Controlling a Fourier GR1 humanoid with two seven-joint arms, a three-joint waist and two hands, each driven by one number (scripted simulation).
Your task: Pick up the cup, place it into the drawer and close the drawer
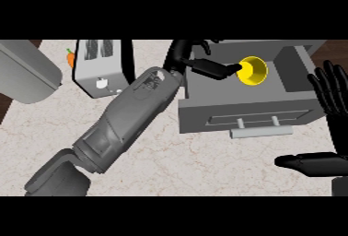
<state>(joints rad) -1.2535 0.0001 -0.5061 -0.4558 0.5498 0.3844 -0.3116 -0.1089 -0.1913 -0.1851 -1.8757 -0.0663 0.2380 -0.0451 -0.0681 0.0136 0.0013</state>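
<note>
Over the open grey box-shaped drawer, in the head view, the left robot hand reached across with its black fingers open, only the thumb's tip at the rim of the yellow flared cup, which lay tipped on its side with its mouth toward the camera, inside or just above the drawer's cavity; which, I could not tell. The right robot hand rested open, fingers straight and up, at the right edge. By my judgement the pick-up was done, the placing was finished or nearly so, and closing the drawer remained. The cup looked smooth and glossy, the drawer matte with a pale bar handle. The worktop was veined, marble-like stone.
</note>
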